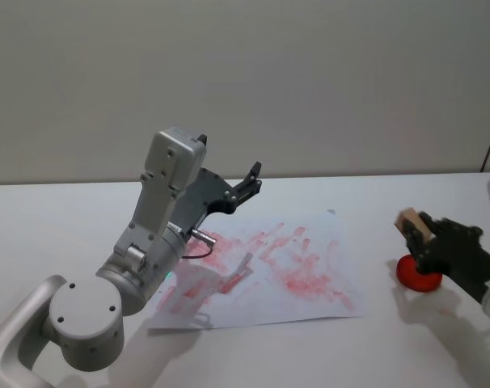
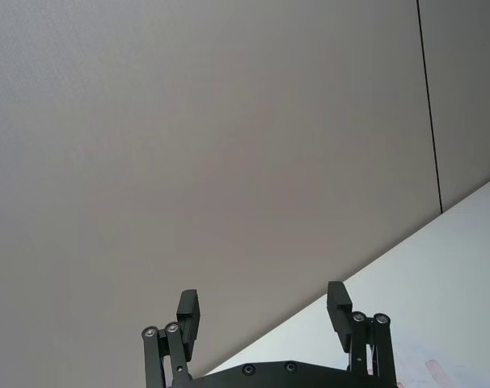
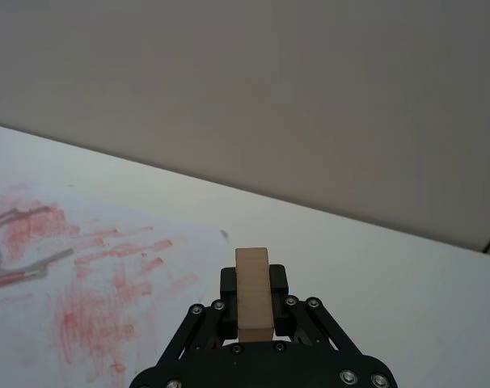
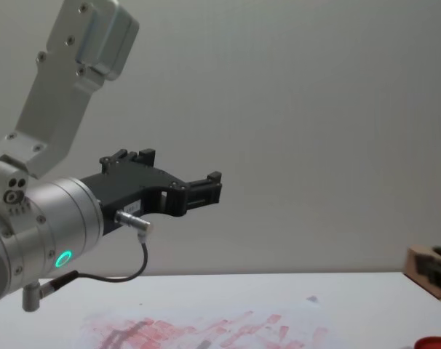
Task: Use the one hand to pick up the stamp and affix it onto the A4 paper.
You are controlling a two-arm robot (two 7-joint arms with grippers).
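Note:
The stamp (image 1: 410, 223), a small pale wooden block, is held in the air at the far right of the table, with my right gripper (image 1: 417, 234) shut on it. It hangs just above a red ink pad (image 1: 419, 274). In the right wrist view the stamp (image 3: 252, 289) stands upright between the black fingers (image 3: 279, 284). The A4 paper (image 1: 297, 267), white with red smudges, lies flat in the middle of the table, left of the stamp. My left gripper (image 1: 251, 179) is raised above the paper's far edge, open and holding nothing.
The big silver left arm (image 1: 152, 242) with its cable hangs over the paper's left part and casts a shadow there. Bare white table surrounds the paper. A plain wall stands behind the table's far edge.

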